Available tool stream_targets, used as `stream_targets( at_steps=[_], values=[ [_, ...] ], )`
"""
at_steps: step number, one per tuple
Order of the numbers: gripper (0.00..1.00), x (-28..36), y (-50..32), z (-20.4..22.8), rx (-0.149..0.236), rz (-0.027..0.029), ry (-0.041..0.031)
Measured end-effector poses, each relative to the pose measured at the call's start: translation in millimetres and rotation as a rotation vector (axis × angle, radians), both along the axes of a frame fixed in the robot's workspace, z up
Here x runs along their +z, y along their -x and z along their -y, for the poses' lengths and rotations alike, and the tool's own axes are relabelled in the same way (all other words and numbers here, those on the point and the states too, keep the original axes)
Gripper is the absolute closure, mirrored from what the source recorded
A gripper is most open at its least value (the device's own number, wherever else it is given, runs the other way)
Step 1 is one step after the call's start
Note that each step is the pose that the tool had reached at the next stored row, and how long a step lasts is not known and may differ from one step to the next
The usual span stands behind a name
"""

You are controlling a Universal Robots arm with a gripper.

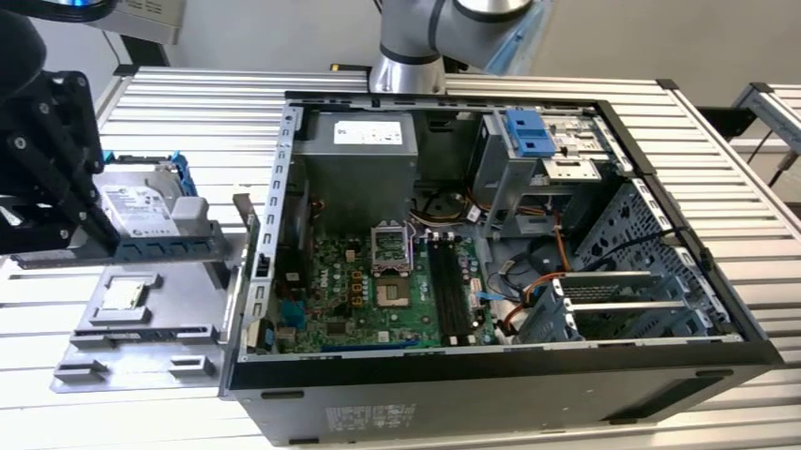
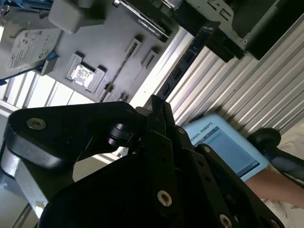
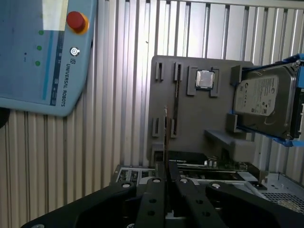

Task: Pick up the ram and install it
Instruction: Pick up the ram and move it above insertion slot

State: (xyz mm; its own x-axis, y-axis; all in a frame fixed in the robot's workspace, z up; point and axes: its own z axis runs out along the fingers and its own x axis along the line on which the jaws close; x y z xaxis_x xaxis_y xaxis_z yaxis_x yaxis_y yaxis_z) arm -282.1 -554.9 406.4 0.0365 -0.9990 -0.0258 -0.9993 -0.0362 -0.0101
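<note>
Grey fixture tray (image 3: 199,114) on the counter (image 3: 123,95), at the exterior view's left of the computer case (image 1: 501,384), carries a ram (image 3: 165,133) stick on edge. In the first wrist view its long axis runs in line with the gripper (image 3: 166,167), whose jaws are closed on another ram stick.

The exterior view stands high above the slatted table (image 1: 188,103) and looks steeply down into the open computer case (image 1: 501,364), with the grey tray (image 1: 138,330) at the exterior view's left. Both wrist views sit close behind the gripper (image 3: 166,164) (image 2: 158,102) and look along it. They share that tray (image 3: 199,116) (image 2: 95,42), the hard drive (image 3: 261,99) (image 2: 31,45) and the teach pendant (image 3: 42,57) (image 2: 228,147), the second wrist view from a skewed angle.
</note>
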Motion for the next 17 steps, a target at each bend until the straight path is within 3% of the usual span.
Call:
stream_targets(
  at_steps=[12, 17],
  values=[
    [1.00, 0.0, -53.3, -0.4, 0.000, -0.0026, -0.0001],
    [1.00, 0.0, -70.9, -2.5, 0.000, -0.0027, 0.0003]
  ],
)
